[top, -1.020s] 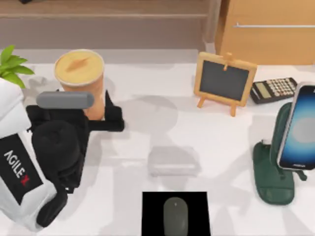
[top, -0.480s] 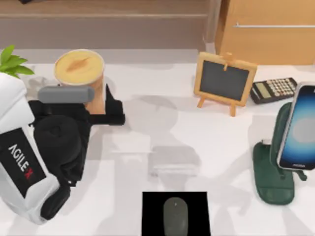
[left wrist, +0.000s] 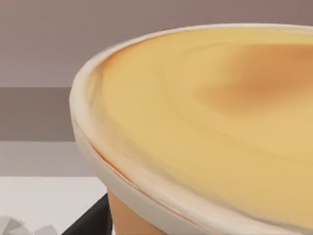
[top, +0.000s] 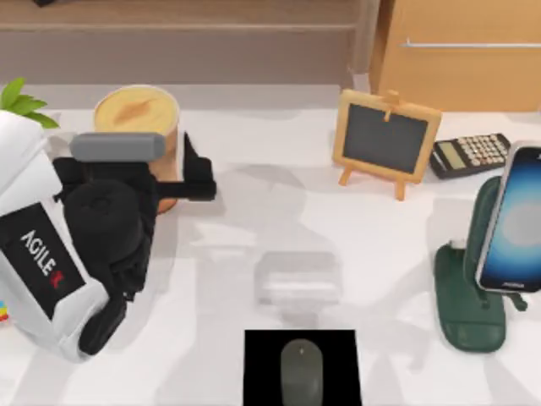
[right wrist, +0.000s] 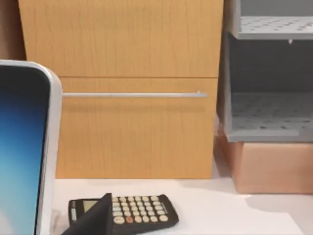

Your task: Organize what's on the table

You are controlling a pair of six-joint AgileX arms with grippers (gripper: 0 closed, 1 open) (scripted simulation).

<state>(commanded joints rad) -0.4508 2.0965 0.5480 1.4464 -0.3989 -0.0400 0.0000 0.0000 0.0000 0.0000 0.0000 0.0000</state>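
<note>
Counter, white, smooth and plain, spreading wide under everything. Organizing barely underway by the look of it: cup up near the far left corner, small chalkboard easel by the far edge, calculator just beside it toward the far right corner, phone propped in a green stand at the right edge, grey mouse on a black pad at the near edge, only pale grey shadows in the middle. Nothing visibly grouped yet, so most of the sorting probably left to do.

Left tool at the cup, dark fingers flanking its orange wall; closed on it or merely beside it, cannot tell. Cup's tan top and cream rim huge in the left wrist view. Green plant at the far left edge. Right arm parked off the right edge, its wrist view taking in phone, calculator and wooden cabinet.
</note>
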